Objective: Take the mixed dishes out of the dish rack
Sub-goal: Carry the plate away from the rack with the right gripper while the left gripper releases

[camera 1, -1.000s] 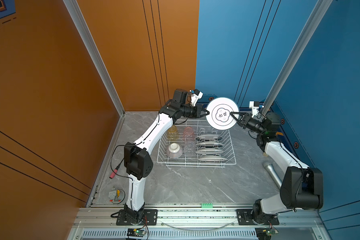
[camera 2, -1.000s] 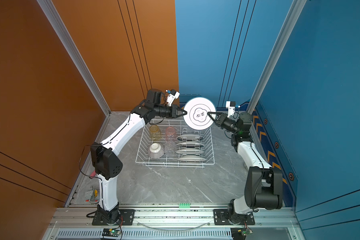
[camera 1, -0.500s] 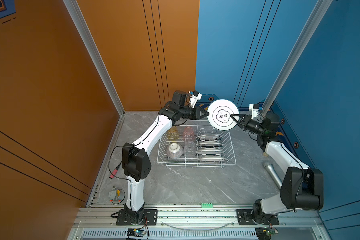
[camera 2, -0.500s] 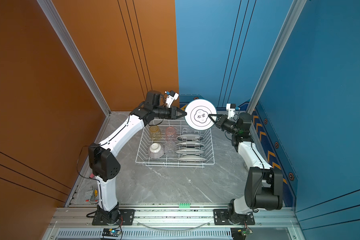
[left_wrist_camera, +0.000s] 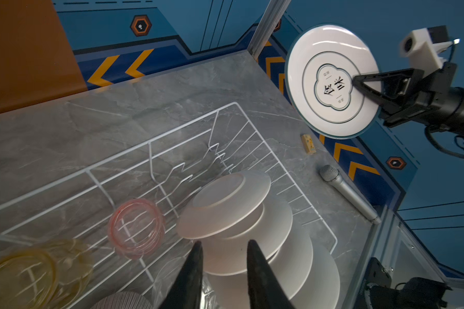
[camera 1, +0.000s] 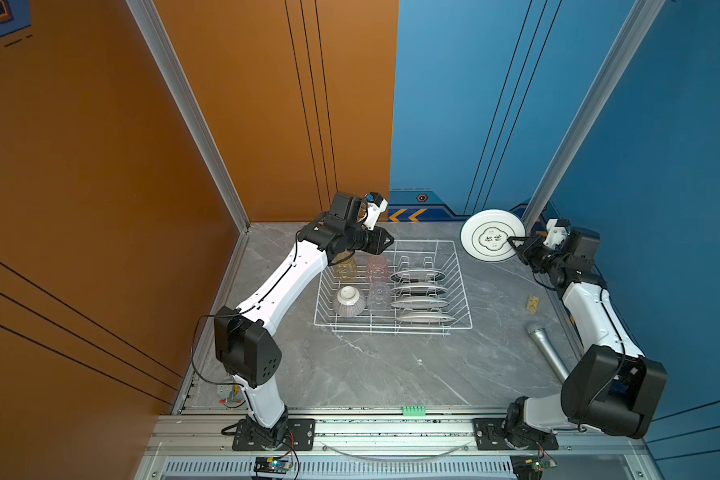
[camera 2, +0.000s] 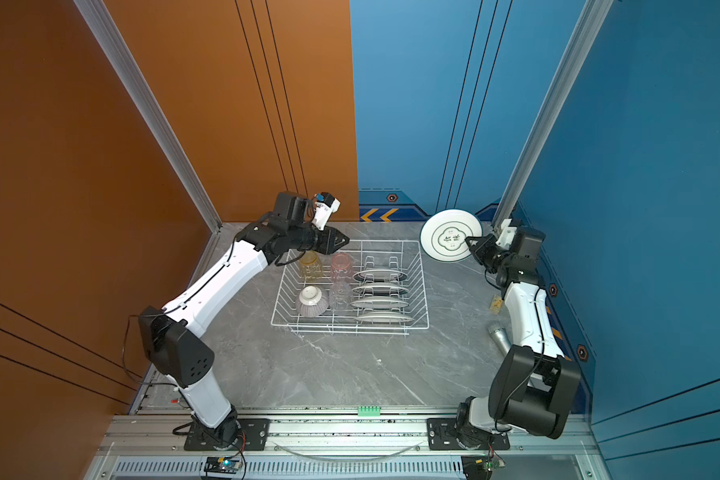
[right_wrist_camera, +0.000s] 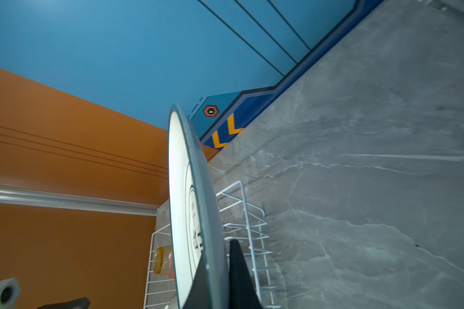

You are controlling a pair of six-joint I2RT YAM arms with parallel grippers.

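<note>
The left gripper [left_wrist_camera: 225,244] hangs over the far end of the rack [camera 1: 458,286]. Its two fingers [left_wrist_camera: 193,267] are a little way apart and hold nothing. The yellow glass [camera 1: 345,268] sits under its wrist, and the pink glass [camera 1: 377,267] sits just under its tips. The bowl [camera 1: 348,301] and the clear glass [camera 1: 378,296] are lower down and further back, toward the arm's base. Four plates [camera 1: 418,291] stand in a row in the rack, just past the tips in the left wrist view. Nothing in the rack touches the fingers. Off to the right, outside the rack, the right gripper [camera 1: 512,241] is closed tight on the edge of a fifth plate [camera 1: 491,235]. That plate is up in the air, tipped up on its side, with its printed face turned toward the left gripper.
</note>
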